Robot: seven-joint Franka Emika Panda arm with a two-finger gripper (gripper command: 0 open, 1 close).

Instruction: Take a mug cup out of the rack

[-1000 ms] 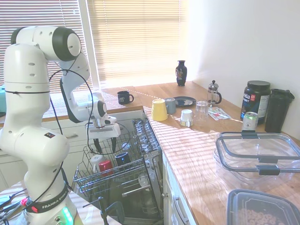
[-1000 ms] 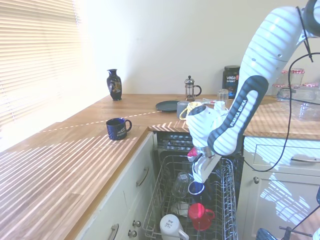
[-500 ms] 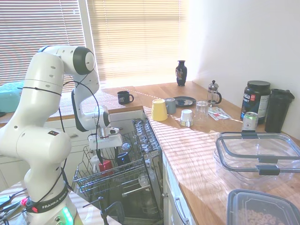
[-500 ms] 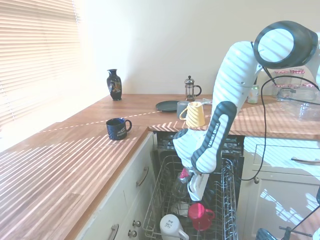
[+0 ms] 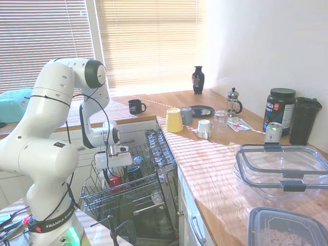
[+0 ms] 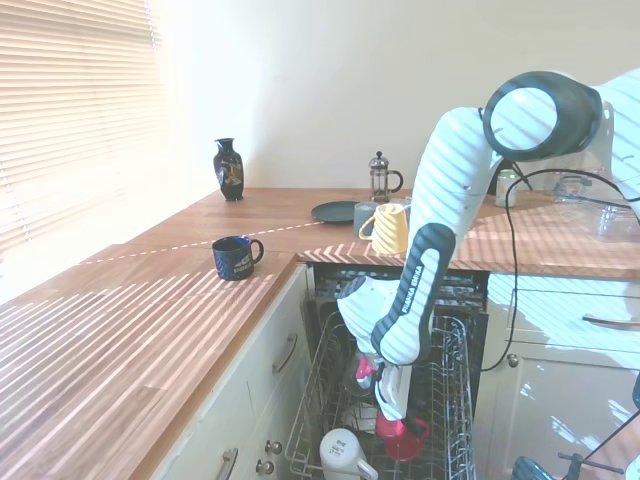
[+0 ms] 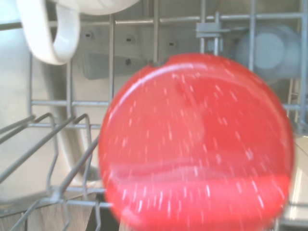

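Gripper (image 5: 109,177) reached down into the rack (image 5: 97,195) in the first exterior view, its tip right at the red mug cup (image 5: 115,181), which sat in the basket just beneath and beside it. Whether its fingers were spread or closed could not be told from here, because the hand body and wires covered them. A dark navy mug (image 5: 134,172) lay in the rack just beyond the gripper, towards the counter. Well above and behind the gripper, on the worktop (image 5: 215,154), stood another navy mug (image 5: 136,106), a yellow cup (image 5: 173,120) and a dark vase (image 5: 198,79).

From the second exterior view, the gripper (image 6: 392,412) hung straight over the red mug cup (image 6: 404,437), touching or almost touching its top; the fingertips were lost against the mug, so the grip could not be judged. The mug cup sat upside down between the rack (image 6: 450,400) wires, handle pointing away from the arm. A white mug (image 6: 343,455) lay in the rack just beside the gripper, nearer the camera. The navy mug (image 6: 236,256) stood far off on the counter.

At the wrist, the red mug cup (image 7: 197,144) filled most of the frame, blurred, directly under the camera. The white mug (image 7: 53,29) handle showed close by, with grey rack (image 7: 57,144) wires running around and under both.
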